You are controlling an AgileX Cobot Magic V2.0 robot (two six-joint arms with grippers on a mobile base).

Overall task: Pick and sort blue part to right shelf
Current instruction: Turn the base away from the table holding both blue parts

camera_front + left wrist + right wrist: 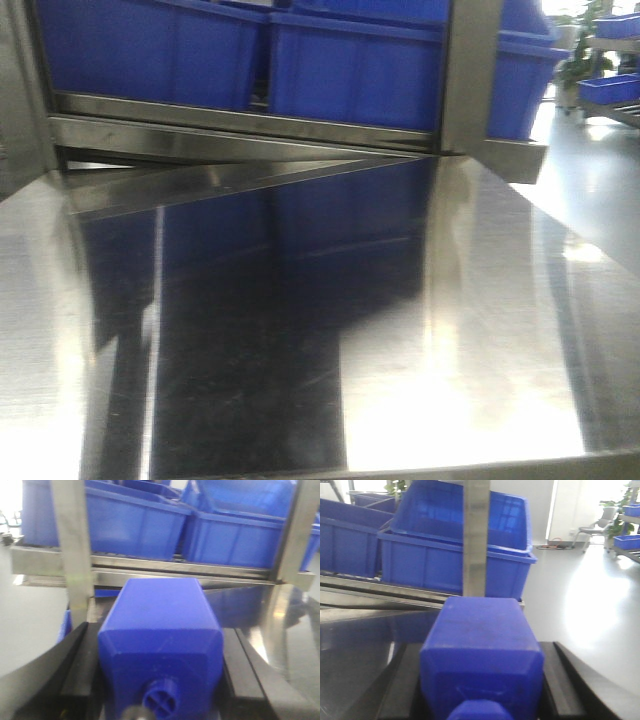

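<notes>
In the right wrist view my right gripper [481,647] is shut on the blue part [482,625], a deep-blue block with sloped shoulders and a wide cap [480,711] at the bottom edge. The black fingers [560,680] press both its sides. In the left wrist view my left gripper [160,630] is shut on a squatter blue block [160,605] with a tiny round knob [160,700]; its fingers [82,670] clamp both sides. Neither gripper nor block shows in the front view.
A steel table [480,330] fills the front view. Behind it a steel rail [240,130] carries blue bins [350,70], with an upright post [470,70]. A post stands just ahead of the right gripper's block. Open floor [585,605] lies right.
</notes>
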